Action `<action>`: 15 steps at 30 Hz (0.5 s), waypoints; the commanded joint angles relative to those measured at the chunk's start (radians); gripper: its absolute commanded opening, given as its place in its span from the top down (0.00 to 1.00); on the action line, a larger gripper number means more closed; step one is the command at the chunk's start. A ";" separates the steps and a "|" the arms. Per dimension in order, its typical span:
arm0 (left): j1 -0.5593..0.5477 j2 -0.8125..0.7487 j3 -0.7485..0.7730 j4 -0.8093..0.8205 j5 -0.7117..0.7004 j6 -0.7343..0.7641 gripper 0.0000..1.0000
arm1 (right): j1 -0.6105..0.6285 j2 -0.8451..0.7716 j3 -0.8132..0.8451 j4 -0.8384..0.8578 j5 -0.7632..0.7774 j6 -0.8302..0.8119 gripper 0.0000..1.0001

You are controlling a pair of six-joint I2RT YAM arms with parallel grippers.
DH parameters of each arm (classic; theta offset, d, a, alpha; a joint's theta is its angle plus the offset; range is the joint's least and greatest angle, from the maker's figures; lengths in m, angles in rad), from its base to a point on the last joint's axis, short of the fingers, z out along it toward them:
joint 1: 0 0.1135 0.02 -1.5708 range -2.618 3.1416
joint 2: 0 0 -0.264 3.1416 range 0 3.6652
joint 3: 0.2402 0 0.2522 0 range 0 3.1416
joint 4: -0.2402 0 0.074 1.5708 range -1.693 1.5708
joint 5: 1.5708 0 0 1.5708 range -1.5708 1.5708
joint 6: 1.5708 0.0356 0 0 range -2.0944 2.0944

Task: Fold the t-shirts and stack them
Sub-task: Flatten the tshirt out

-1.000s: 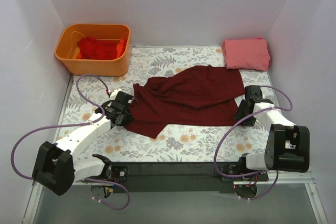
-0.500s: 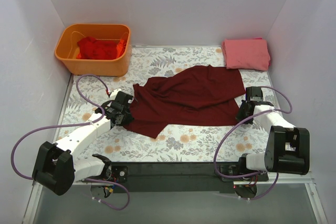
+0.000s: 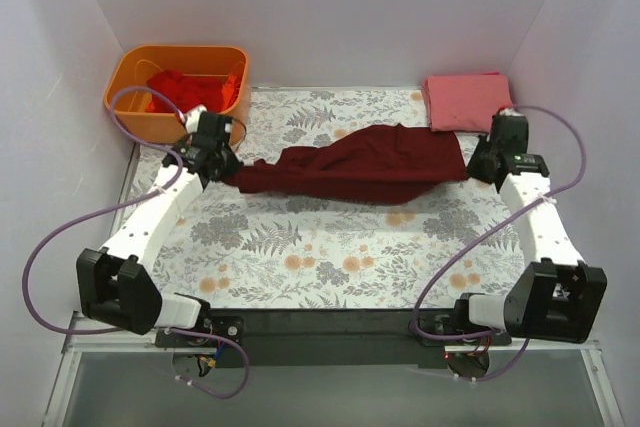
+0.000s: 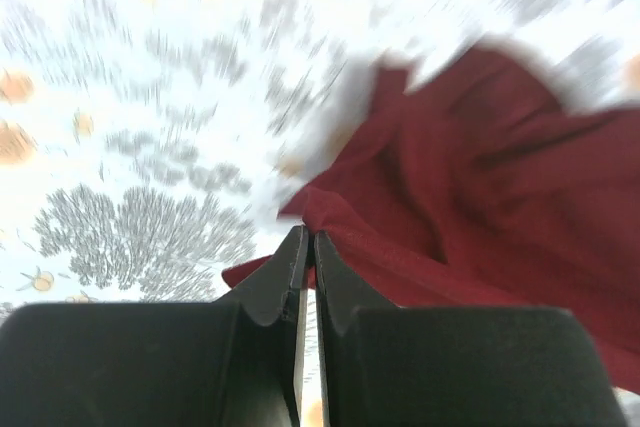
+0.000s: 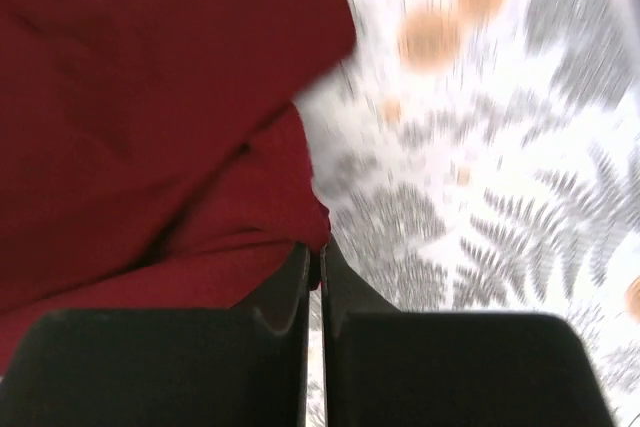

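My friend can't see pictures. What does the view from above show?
A robot's left claw and right claw pinch opposite ends of a dark maroon t-shirt, stretching it across a flowery table. A folded pink t-shirt lies at the far right, and an orange bin holding red t-shirts sits at the far left.
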 commanded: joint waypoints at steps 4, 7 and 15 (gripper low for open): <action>0.019 -0.011 0.546 -0.185 -0.289 0.060 1.00 | -0.009 -0.134 0.361 -0.104 0.022 -0.071 0.99; 0.019 -0.077 0.734 -0.203 -0.364 0.112 1.00 | -0.007 -0.210 0.500 -0.145 0.031 -0.096 0.99; 0.021 -0.373 0.867 -0.024 -0.394 0.256 1.00 | -0.001 -0.422 0.737 -0.187 0.143 -0.183 0.99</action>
